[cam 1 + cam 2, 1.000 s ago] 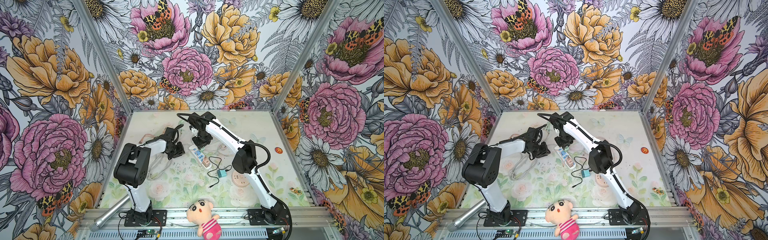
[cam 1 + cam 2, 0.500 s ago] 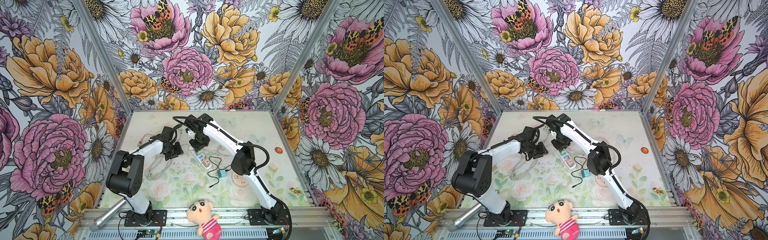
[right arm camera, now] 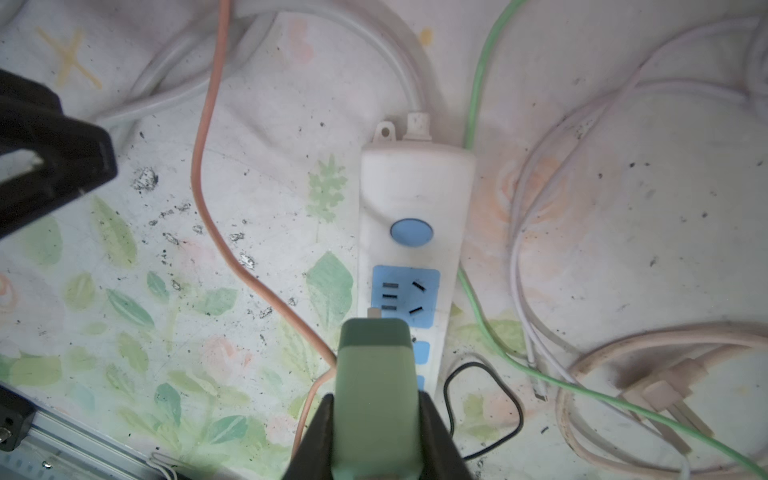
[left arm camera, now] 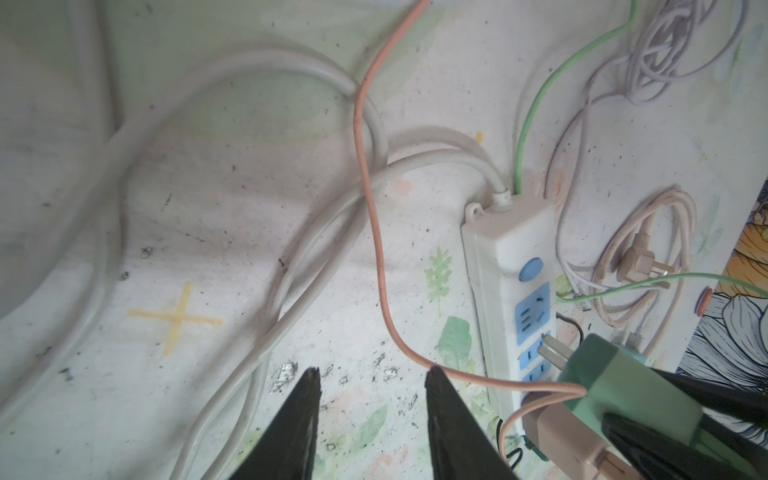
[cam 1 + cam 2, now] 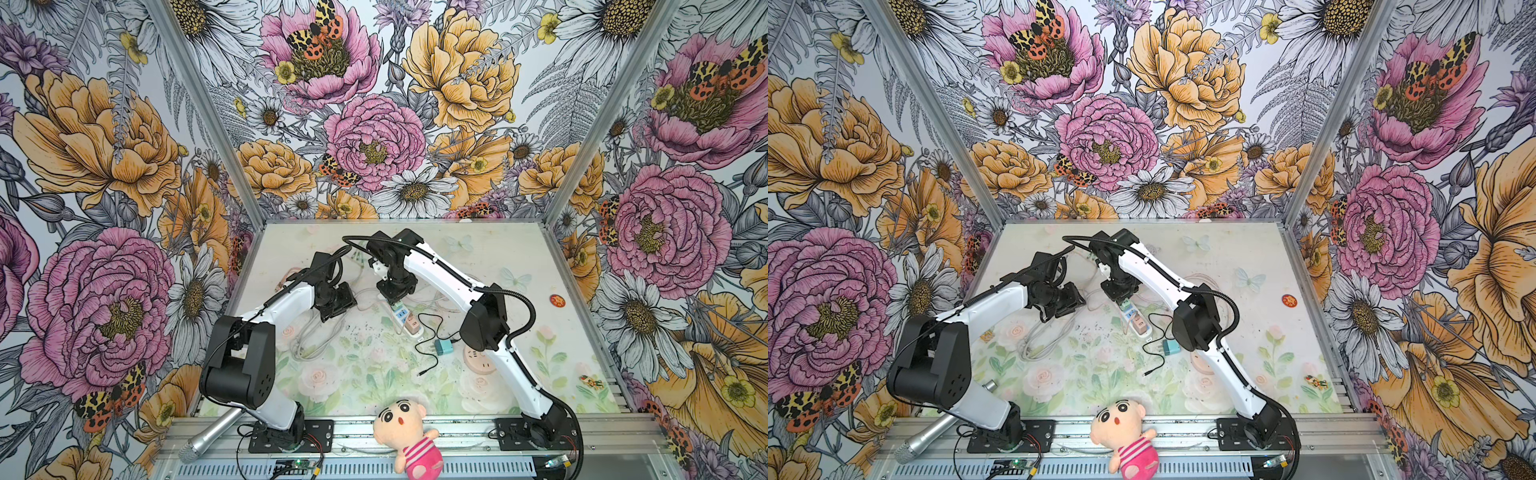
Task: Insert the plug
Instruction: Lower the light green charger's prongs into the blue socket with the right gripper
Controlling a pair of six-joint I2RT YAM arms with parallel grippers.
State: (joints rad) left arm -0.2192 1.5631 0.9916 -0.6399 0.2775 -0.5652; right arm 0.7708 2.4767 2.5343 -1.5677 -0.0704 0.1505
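My right gripper (image 3: pixel 376 399) is shut on a green plug (image 3: pixel 376 386) and holds it over the white power strip (image 3: pixel 415 195). In the left wrist view the green plug (image 4: pixel 623 386) has its metal prongs right at a blue socket of the strip (image 4: pixel 511 245); contact cannot be told. My left gripper (image 4: pixel 372 372) stands open and empty just above the mat, beside the strip. In both top views the left gripper (image 5: pixel 338 301) (image 5: pixel 1067 303) and the right gripper (image 5: pixel 395 295) (image 5: pixel 1121 297) sit close together at the strip's (image 5: pixel 405 320) far end.
A pink plug (image 4: pixel 565 436) with a salmon cable sits in the strip's near end. Thick white cable loops lie left of the strip. A beige coiled cord (image 3: pixel 656 395) and a green wire lie beside it. A teal adapter (image 5: pixel 442 347), plush doll (image 5: pixel 409 432) and microphone (image 5: pixel 208 434) lie nearer the front.
My left gripper's jaws have widened, and the left arm's elbow has swung toward the front left. The right gripper has shifted slightly, still holding the green plug.
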